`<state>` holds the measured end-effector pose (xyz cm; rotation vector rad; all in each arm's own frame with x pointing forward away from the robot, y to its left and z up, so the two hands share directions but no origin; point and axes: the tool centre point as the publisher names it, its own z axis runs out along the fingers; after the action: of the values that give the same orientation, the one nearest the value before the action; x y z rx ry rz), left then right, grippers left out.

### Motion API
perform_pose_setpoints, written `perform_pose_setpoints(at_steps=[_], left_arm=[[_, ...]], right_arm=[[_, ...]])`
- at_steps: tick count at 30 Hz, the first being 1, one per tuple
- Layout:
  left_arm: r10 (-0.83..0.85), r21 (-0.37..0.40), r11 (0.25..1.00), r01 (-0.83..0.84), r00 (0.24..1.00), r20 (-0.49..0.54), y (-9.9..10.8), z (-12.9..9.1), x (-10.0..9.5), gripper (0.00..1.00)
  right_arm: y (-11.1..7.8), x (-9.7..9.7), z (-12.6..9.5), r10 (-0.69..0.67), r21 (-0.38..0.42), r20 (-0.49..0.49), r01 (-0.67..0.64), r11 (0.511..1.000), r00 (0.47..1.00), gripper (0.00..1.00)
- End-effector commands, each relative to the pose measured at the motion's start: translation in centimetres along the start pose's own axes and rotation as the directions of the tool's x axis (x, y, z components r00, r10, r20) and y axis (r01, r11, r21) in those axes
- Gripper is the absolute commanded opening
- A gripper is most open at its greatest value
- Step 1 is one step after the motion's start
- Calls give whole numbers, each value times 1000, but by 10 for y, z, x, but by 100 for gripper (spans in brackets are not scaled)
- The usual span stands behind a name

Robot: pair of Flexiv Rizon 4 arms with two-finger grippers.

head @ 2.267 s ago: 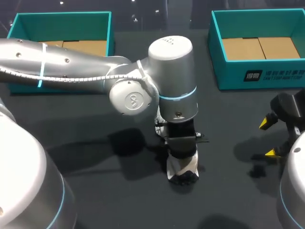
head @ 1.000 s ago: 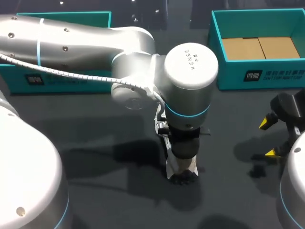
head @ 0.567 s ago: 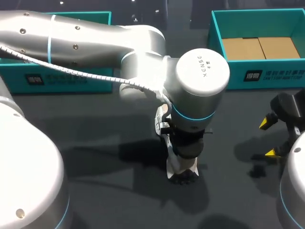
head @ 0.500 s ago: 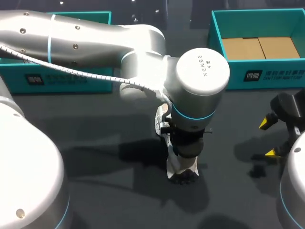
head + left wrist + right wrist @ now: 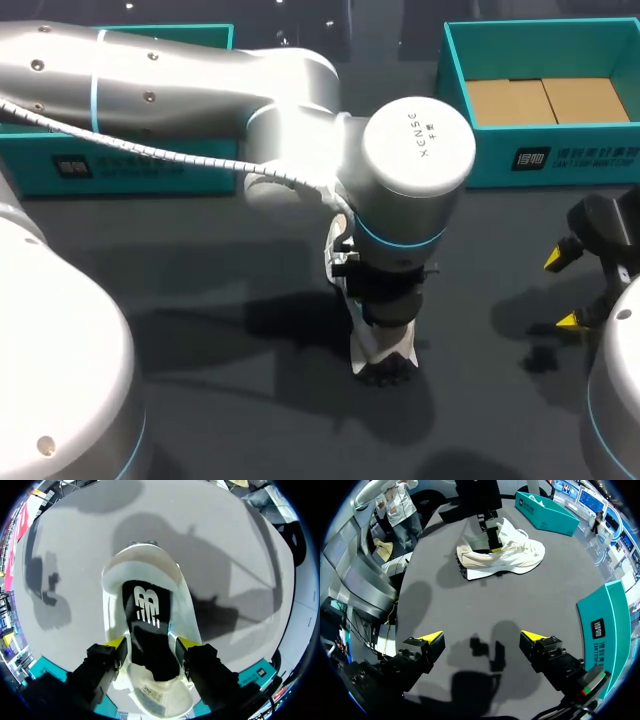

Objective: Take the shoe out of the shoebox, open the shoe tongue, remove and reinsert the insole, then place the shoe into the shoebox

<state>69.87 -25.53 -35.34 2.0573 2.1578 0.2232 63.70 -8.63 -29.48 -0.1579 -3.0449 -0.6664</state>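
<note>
**Light shoe, floppy insole**

The shoe [image 5: 385, 352] stands mid-surface [image 5: 250, 420]. The left end effector [image 5: 150, 644] straddles its thin black insole [image 5: 147, 610]; a firm grip cannot be told. The insole likely bends easily, so its heel edge suits best. The right end effector [image 5: 482, 637], at 3 o'clock, gapes empty.

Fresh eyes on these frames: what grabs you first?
The big silver left arm fills the head view, reaching to the table's middle with the left gripper down on a white sneaker. In the left wrist view the sneaker's black insole shows in its opening. The right gripper hangs open and empty at the right, and two teal shoeboxes stand at the far edge.
</note>
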Motion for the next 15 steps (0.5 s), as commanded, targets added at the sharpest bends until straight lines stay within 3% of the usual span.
perform_pose_setpoints(at_steps=[1, 7, 15], left_arm=[[-6, 6, 1000, 6, 1000, 11, 5, -3, 7, 73], [-24, 26, 999, 24, 1000, 20, 9, -3, 11, 85], [-61, 57, 997, 59, 997, 39, 12, -7, 15, 82]], right_arm=[[0, 2, 0, 1, 3, 4, -1, 1000, 1000, 100], [0, 2, 0, 1, 3, 4, -1, 1000, 1000, 100], [0, 2, 0, 1, 3, 4, -1, 1000, 1000, 100]])
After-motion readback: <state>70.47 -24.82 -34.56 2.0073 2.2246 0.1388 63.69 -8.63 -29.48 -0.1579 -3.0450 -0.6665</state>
